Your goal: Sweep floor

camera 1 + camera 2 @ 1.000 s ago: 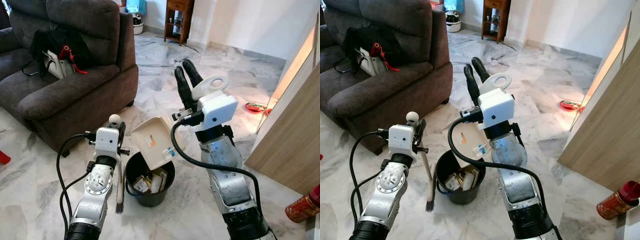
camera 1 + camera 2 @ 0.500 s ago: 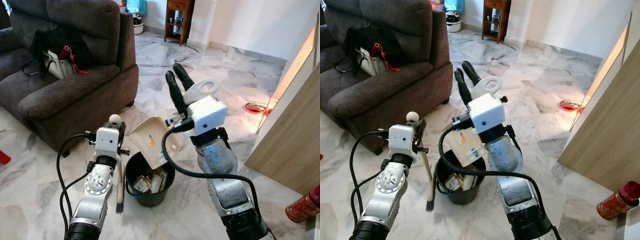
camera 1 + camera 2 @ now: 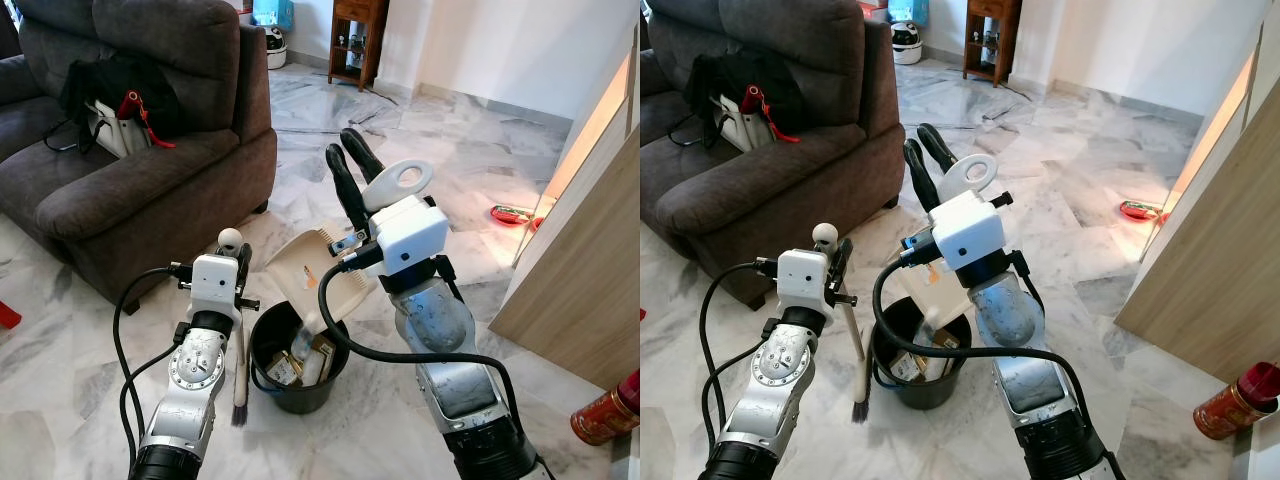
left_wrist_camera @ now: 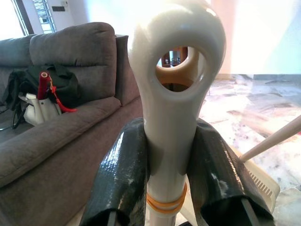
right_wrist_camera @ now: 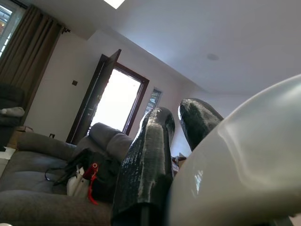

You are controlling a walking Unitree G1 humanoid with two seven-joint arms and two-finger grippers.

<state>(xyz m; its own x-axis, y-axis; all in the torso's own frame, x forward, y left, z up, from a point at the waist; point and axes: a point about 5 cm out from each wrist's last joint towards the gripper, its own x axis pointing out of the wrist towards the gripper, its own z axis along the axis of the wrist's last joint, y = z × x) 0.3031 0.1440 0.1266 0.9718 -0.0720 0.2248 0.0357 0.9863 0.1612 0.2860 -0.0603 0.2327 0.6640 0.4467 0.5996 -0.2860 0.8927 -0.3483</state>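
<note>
Two tools in play here, one per arm. Our right pincer (image 3: 347,165) is pinching the handle of the cream dustpan (image 3: 305,262), fingers pointing up and the pan tipped down so its lip hangs over the black bin (image 3: 298,392). We read that tilt as the dumping step: the pan's mouth sits right above the bin's rim, and a scrap looks to be dropping from it into the rubbish already in there. Holding it by the looped end keeps the pan low while the wrist stays high and clear of the bin.

Our left pincer (image 4: 170,155) is pressed onto the white handle of the hand brush (image 3: 240,372). The brush hangs nearly upright with its bristles just above the floor (image 3: 420,130), right beside the bin's left side. We'd guess it's parked there so it stays out of the pan's way while the pan empties.

Room-wise, the brown sofa (image 3: 150,190) sits close on the left, with a black bag (image 3: 110,85) on its seat, so there's not much swing space that way. A wooden panel (image 3: 590,270) closes off the right edge, with a red tin (image 3: 605,410) near its foot. The open marble runs forward past the bin, toward the far wall, which is the easy direction to move.
</note>
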